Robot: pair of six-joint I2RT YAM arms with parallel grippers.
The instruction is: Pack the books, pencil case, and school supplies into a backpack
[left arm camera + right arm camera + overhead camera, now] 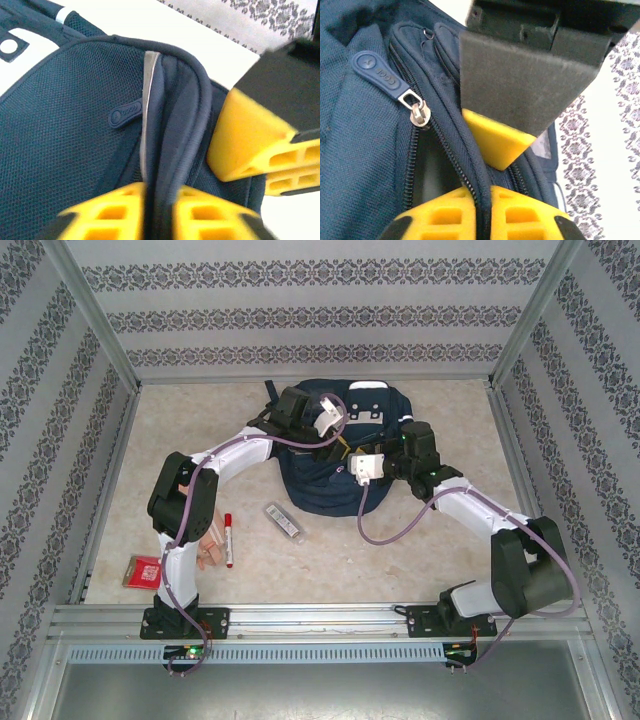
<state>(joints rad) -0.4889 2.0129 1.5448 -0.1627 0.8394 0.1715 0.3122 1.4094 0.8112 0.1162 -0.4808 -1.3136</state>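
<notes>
Both arms are bent over the backpack (318, 490). Its mesh rim is clamped in the left gripper (159, 207), its zipper edge (navy, toothed) in the right gripper (484, 210).

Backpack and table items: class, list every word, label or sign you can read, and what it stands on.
"cool": on the blue zip pull of the backpack, right wrist view.
"cool", fainter: on the dark zip tab, left wrist view.
Red packet, marker: print too small to read.
White patch: dark mark cut off, unreadable.
</notes>
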